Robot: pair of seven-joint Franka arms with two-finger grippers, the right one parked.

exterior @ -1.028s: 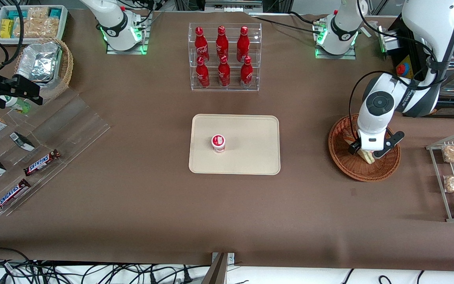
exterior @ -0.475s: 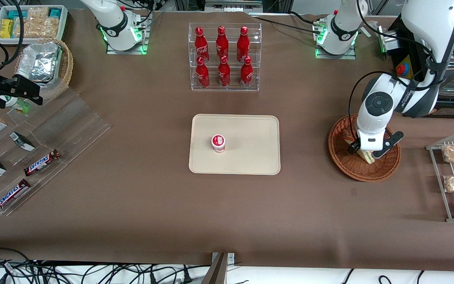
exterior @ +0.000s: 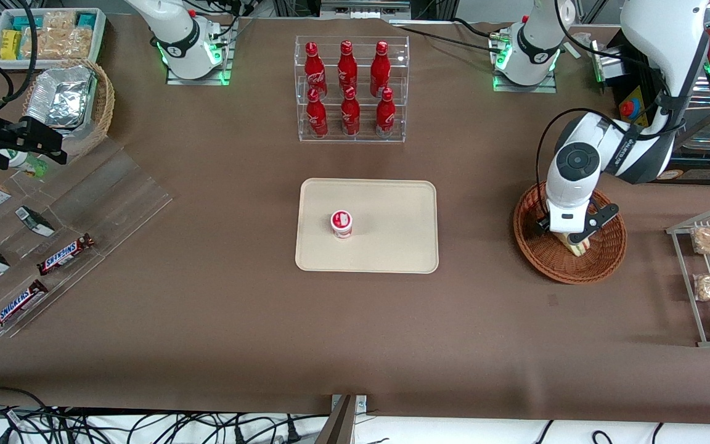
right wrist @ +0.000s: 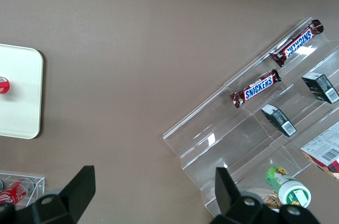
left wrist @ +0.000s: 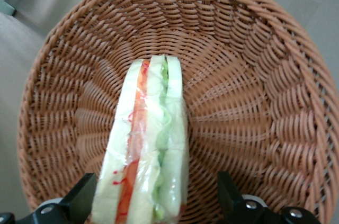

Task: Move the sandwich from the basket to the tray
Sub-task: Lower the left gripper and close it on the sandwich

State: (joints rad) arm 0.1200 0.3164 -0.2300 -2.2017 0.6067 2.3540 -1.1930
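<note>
Gripper (exterior: 567,237): above basket (exterior: 601,262), fingers open, sandwich (left wrist: 145,150) wedge resting on weave, still in basket. Tray (exterior: 392,203): well apart from basket, holds small red-lidded cup (exterior: 341,223).

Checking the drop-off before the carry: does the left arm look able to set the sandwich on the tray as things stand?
Probably yes. The tool hangs over the basket with its fingers open and the sandwich still in the basket. The tray holds only a small cup, leaving bare tray beside it.
</note>
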